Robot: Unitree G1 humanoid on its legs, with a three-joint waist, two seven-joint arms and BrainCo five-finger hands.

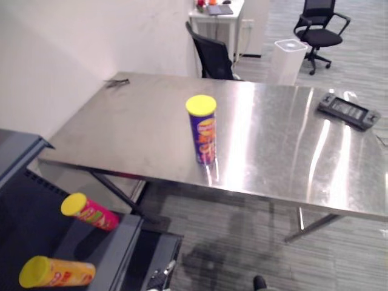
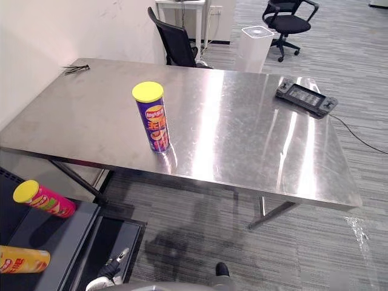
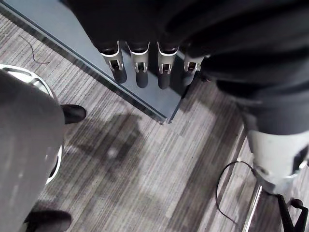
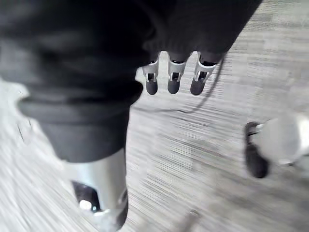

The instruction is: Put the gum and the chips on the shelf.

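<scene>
Steel table (image 1: pixel 121 127): purple chips can (image 1: pixel 202 130) upright | left hand (image 3: pixel 141 67) straight-fingered, empty | right hand (image 4: pixel 174 79) apparently likewise

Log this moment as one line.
purple chips can: upright on steel table | red chips can, orange chips can: upright on shelf | left hand: open, empty | right hand: open, empty

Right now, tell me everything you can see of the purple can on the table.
The purple chips can is a tall tube with a flat yellow lid and red and yellow print on its side. Its wall looks glossy. It stands upright, lid on, near the front edge of the steel table, which alone touches it.
</scene>
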